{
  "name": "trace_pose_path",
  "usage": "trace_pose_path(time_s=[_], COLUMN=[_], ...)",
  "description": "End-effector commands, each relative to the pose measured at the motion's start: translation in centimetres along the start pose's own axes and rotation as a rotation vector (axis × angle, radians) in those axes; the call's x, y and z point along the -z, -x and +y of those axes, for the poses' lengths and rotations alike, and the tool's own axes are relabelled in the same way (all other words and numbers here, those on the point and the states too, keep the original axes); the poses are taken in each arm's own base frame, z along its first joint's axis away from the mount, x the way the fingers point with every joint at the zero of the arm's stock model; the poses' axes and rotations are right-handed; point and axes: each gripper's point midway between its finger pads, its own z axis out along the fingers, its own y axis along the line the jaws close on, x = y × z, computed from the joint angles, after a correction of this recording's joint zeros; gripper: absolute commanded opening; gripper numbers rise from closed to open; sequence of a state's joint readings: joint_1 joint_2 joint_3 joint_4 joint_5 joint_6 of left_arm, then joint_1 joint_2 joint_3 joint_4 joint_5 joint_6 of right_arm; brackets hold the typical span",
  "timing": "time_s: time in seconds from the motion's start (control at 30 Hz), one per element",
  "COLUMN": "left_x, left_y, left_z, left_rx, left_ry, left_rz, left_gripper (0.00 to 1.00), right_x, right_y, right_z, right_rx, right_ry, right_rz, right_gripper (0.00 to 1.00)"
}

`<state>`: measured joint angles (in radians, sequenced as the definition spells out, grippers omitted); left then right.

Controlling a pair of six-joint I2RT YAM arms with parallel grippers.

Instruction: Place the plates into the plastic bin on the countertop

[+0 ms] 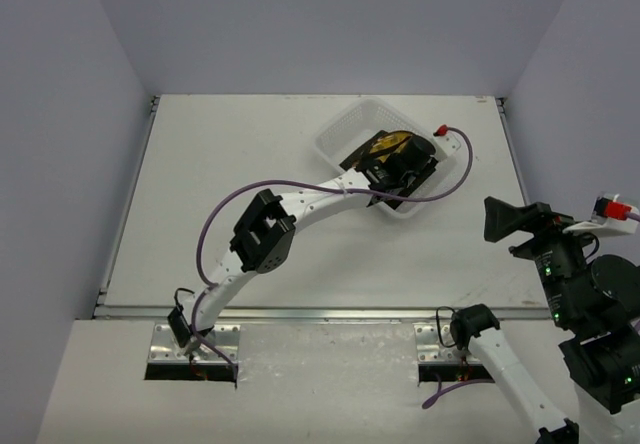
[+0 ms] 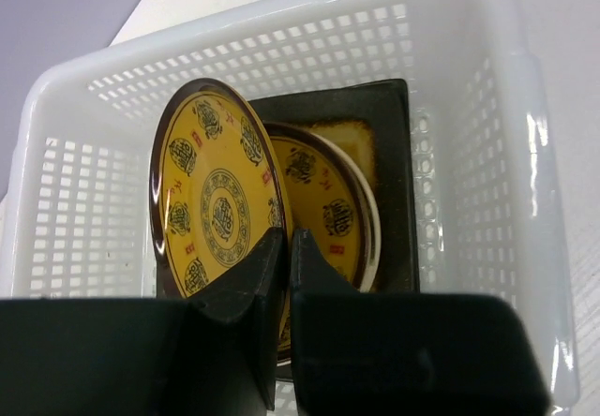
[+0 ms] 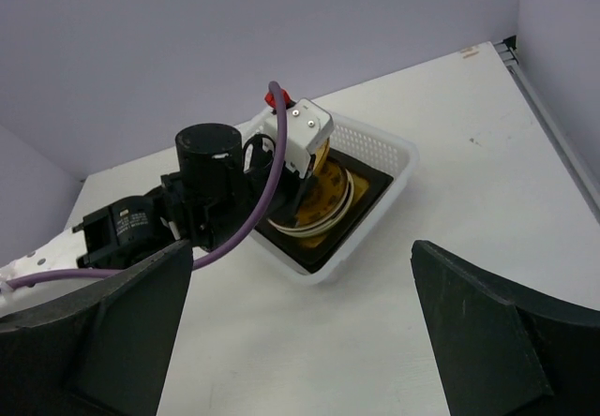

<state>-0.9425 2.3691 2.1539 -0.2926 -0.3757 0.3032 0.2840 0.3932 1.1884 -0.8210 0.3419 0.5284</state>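
The plastic bin (image 1: 345, 124) stands on the countertop (image 1: 220, 164) at the back right. My left gripper (image 2: 284, 243) reaches into it and is shut on the rim of a yellow patterned plate (image 2: 211, 191), held tilted on edge. A second yellow plate (image 2: 323, 205) lies behind it on a black square plate (image 2: 389, 135) on the bin's floor (image 2: 525, 154). In the top view the left gripper (image 1: 395, 169) covers most of the plates (image 1: 385, 144). My right gripper (image 3: 300, 341) is open wide and empty, off to the right of the bin (image 3: 389, 154).
A purple cable (image 1: 455, 169) loops from the left arm past the bin's right side. The metal front edge (image 1: 300, 312) runs along the near side. The right arm (image 1: 580, 284) hangs beyond the table's right edge.
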Motion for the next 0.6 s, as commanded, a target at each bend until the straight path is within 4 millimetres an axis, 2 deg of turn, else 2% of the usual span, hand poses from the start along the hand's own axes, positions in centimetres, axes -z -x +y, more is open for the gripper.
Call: trace_pose_path(time_s=[0.0,0.17,0.23,0.3,0.4,0.5,0.53,0.57], left_x=[0.8,0.5,0.6,0.9,1.8,3.0,3.5,3.9], left_y=[5.0,3.8,3.5,3.3,3.4,4.4,4.8,5.3], left_z=[0.3,0.2,0.5,0.6,1.3,1.9,2.0,2.4], left_rx=[-0.008,-0.005,-0.005,0.002,0.021,0.057,0.068,0.080], left_ry=[0.020,0.040,0.053,0.059,0.085,0.084,0.080,0.084], left_rz=[-0.132,-0.097,-0.083,-0.076,-0.077,-0.113,-0.125,-0.135], left_gripper=[0.00,0.00,0.04,0.19,0.57,0.77,0.94,1.00], right_x=[1.1,1.0,0.8,0.7,0.5,0.2,0.1,0.0], right_y=[1.4,1.3,1.2,1.2,0.9,0.9,0.8,0.8], right_z=[-0.8,-0.7,-0.6,-0.6,-0.6,-0.3,-0.2,-0.2], right_rx=[0.008,0.015,0.017,0.018,0.021,0.023,0.024,0.027], right_ry=[-0.030,-0.028,-0.027,-0.028,-0.029,-0.023,-0.020,-0.019], right_rz=[-0.048,-0.038,-0.032,-0.030,-0.021,-0.013,-0.010,-0.007], right_gripper=[0.99,0.99,0.99,0.99,0.99,0.99,0.99,0.99])
